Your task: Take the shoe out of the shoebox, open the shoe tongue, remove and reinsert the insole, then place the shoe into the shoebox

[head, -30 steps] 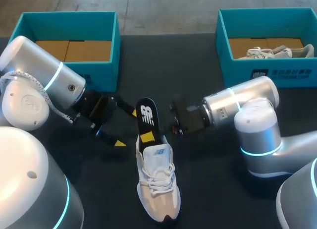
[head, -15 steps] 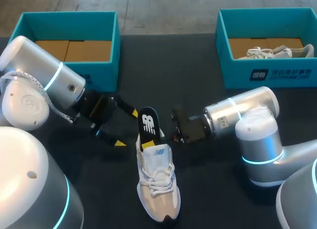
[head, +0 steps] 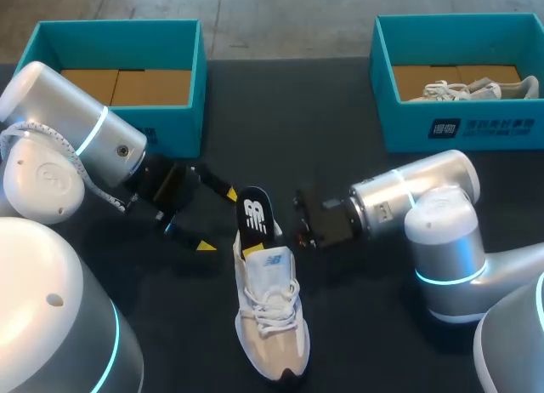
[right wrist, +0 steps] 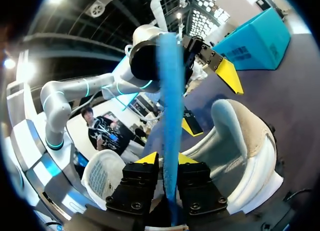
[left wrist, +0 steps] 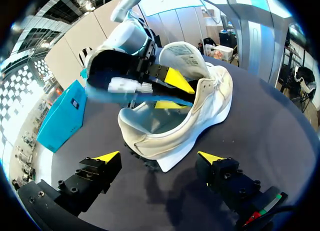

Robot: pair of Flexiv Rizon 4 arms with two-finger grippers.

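The upright insole [head: 253,214] blocks the shoe [head: 270,316] opening. The bench [head: 289,112] between the left shoebox [head: 174,125] and the right shoebox [head: 399,125] gives open passage.

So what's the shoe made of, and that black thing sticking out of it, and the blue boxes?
The shoe looks like soft matte fabric, white and beige, with woven laces and a rubbery lugged sole. The insole seems thin foam: black on top, blue underneath. The left shoebox and right shoebox look like cardboard: teal walls, plain brown floor.

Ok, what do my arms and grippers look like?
The left arm and right arm are rounded silver-white shells with cyan joint rings; a white braided cable loops along the left one. The left gripper and right gripper are black, blocky, with yellow wedge tips.
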